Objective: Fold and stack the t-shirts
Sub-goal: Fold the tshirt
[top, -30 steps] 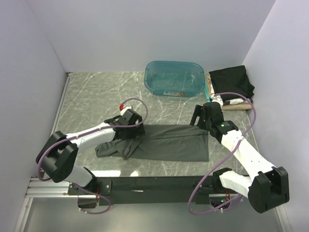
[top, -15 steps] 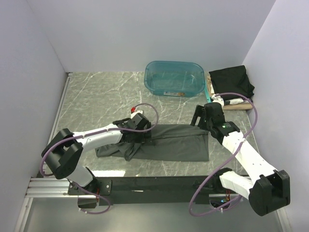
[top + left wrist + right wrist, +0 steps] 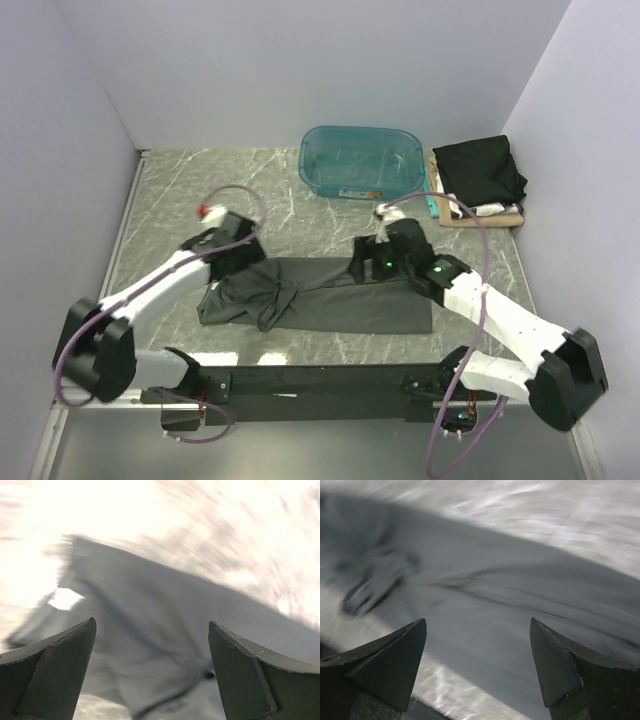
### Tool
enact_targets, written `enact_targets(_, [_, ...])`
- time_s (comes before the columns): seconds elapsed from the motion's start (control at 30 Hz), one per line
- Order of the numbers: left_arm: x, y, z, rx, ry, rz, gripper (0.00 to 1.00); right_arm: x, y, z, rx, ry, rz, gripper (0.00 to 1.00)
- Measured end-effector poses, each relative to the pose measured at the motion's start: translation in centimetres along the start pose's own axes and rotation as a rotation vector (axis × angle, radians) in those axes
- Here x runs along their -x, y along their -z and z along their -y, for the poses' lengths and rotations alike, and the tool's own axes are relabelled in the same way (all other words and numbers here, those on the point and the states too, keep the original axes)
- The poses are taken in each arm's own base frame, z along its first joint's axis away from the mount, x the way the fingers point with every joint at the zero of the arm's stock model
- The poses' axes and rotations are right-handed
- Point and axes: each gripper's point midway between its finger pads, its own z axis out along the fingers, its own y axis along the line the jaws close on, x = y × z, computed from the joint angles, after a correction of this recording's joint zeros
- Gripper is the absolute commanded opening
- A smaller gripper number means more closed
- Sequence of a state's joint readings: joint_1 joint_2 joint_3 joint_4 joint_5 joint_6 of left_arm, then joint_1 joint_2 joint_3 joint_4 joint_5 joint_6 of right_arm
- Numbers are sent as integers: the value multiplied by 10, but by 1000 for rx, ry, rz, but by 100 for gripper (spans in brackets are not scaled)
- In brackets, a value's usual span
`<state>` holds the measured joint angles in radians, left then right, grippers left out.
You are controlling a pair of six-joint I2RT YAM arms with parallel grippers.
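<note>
T-shirt [image 3: 340,300], charcoal, lies flat by the desk [image 3: 200,190] near edge, long axis left-right. Both spread wide, empty: left gripper [image 3: 243,260] over its far-left corner, right gripper [image 3: 363,270] over far edge, nearer middle.

Teal translucent tub [image 3: 360,160] upright at far side of table [image 3: 170,200], near back wall [image 3: 260,70]. Small white-orange label [image 3: 358,193] at tub's near bottom edge. Tabletop grey-green marble pattern. Thin teal strip [image 3: 431,192] just right of tub, can't tell what.
</note>
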<state>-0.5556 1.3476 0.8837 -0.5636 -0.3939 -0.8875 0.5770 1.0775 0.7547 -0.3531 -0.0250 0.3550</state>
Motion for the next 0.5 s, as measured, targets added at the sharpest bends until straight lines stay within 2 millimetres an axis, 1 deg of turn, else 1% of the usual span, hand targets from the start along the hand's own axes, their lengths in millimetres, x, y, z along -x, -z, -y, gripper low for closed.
enact_targets(0.07, [13, -1, -27, 27, 108, 32, 99, -7, -8, -27, 95, 48, -33, 88])
enact_targets(0.1, [15, -2, -40, 37, 154, 36, 99, -10, -13, -42, 142, 73, -51, 87])
enact_targets(0.13, [14, -3, -51, 44, 193, 41, 99, -14, -18, -57, 186, 101, -72, 85])
enact_targets(0.2, [6, -7, -66, 48, 241, 22, 95, -20, -31, -86, 262, 155, -115, 82])
enact_targets(0.23, [2, -11, -71, 46, 260, 8, 91, -22, -39, -101, 297, 178, -137, 79])
enact_targets(0.3, [-4, -16, -75, 35, 287, -18, 84, -22, -54, -130, 362, 218, -169, 77])
enact_targets(0.33, [-6, -18, -75, 25, 293, -28, 78, -20, -61, -141, 384, 233, -177, 73])
enact_targets(0.37, [-7, -20, -72, 7, 300, -40, 74, -18, -71, -154, 406, 249, -182, 71])
enact_targets(0.43, [-6, -24, -64, -28, 304, -50, 65, -15, -88, -174, 438, 273, -194, 63])
enact_targets(0.47, [-6, -26, -61, -40, 305, -55, 63, -15, -96, -181, 446, 283, -202, 62])
enact_targets(0.5, [-6, -29, -59, -47, 304, -62, 58, -15, -104, -187, 455, 291, -209, 60])
